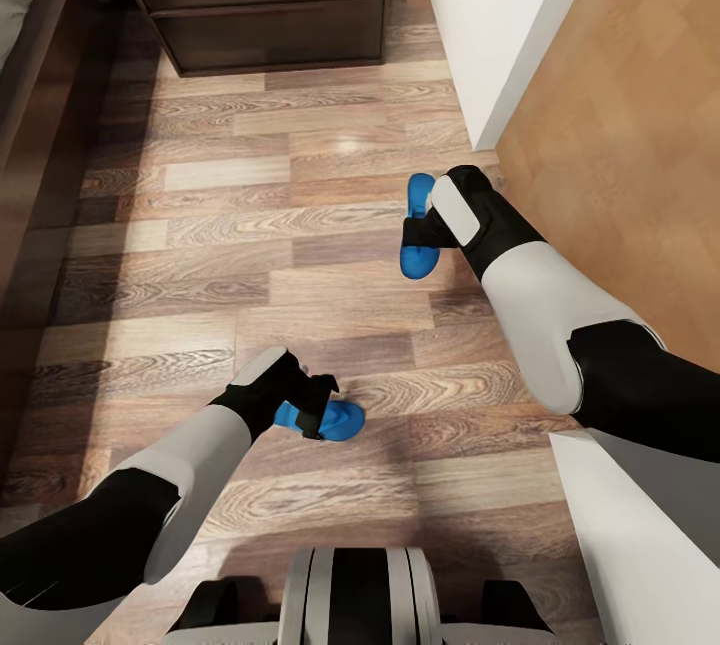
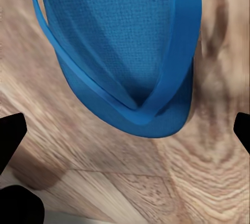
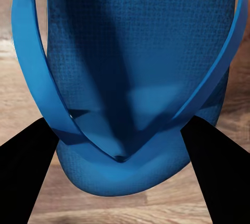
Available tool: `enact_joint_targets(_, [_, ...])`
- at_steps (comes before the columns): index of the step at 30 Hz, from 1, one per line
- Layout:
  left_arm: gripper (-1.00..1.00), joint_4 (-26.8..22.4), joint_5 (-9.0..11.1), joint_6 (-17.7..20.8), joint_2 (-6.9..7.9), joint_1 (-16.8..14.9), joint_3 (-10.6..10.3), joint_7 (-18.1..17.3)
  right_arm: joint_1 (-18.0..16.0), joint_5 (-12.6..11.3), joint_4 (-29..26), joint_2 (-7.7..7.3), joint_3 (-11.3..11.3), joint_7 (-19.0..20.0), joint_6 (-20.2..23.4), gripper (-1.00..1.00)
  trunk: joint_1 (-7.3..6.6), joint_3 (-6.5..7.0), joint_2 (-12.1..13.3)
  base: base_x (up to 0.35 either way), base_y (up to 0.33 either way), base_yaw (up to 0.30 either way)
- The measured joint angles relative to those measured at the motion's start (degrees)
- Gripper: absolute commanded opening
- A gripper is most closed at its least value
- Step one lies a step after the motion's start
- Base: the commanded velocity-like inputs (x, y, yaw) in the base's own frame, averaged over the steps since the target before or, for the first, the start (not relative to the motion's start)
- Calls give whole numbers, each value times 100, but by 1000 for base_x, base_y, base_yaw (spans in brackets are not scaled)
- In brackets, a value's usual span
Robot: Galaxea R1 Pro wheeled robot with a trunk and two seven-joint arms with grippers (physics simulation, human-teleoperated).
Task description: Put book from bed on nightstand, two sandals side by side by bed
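Sandals, pebbled blue foam with V-straps | one [image 1: 345, 419] at open left gripper [image 1: 322, 407] | other [image 3: 130, 78] between right gripper [image 3: 125, 156] fingers, grip unclear | wood-plank floor [image 1: 250, 255]

Head camera looks steeply down at plank floor [image 1: 300, 225]; wrist cameras hover seemingly close above it.

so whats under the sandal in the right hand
Wood-plank floor shows beside and beyond the sandal gripped by the right hand. The floor directly beneath its sole is covered, so whether it rests there or hangs above can't be told.
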Motion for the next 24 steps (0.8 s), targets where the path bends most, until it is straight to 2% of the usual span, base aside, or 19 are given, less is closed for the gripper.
enact_joint_targets(14, [100,-18,-11,10,1,-7,-1,27,0,-1,0,0,0,0,-1,-100,16,-309,-20,0,0,0])
enact_joint_targets(24, [100,-15,-1,-1,1,-6,2,24,-1,1,-1,1,0,0,-1,-100,15,-310,-20,0,0,0])
